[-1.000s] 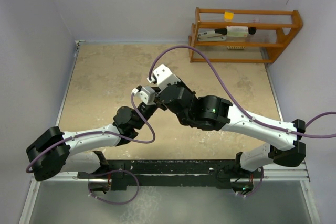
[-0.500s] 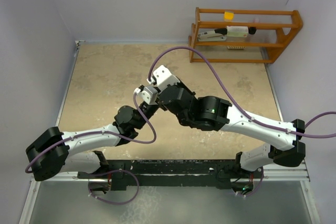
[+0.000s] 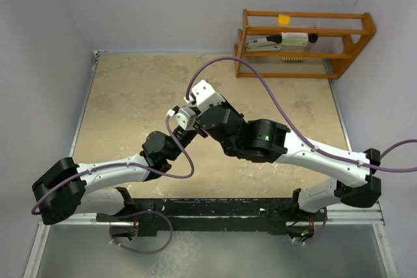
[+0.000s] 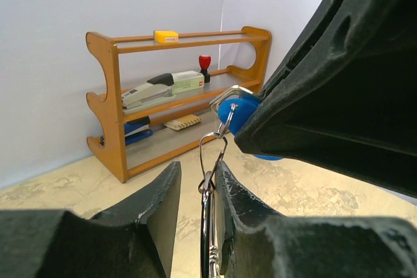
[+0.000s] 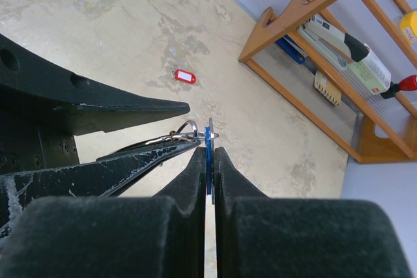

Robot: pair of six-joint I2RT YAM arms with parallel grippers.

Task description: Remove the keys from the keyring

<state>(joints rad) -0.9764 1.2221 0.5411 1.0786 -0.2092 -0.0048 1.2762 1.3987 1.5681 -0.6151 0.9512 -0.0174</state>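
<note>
Progress: red-headed key (image 5: 185,76) lay freed on the table (image 5: 130,4). Right gripper (image 5: 207,154) pinched the blue-headed key (image 4: 238,114) in mid-air; left gripper (image 4: 197,177) stood slightly parted around the keyring (image 4: 207,226). Blue-headed key apparently not yet off.

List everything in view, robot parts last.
table: one, beige, under everything.
rack: one, brown wood, table's far right corner.
stapler: one, white and black, rack's middle shelf.
stamp: one, red-handled, same shelf.
yellow block: one, rack's top rail.
red-headed key: one, lying alone on the table.
blue-headed key: one, pinched in the right gripper.
keyring: one, silver, inside the left gripper.
left gripper: one, black, jaws slightly apart.
right gripper: one, black, shut.
</note>
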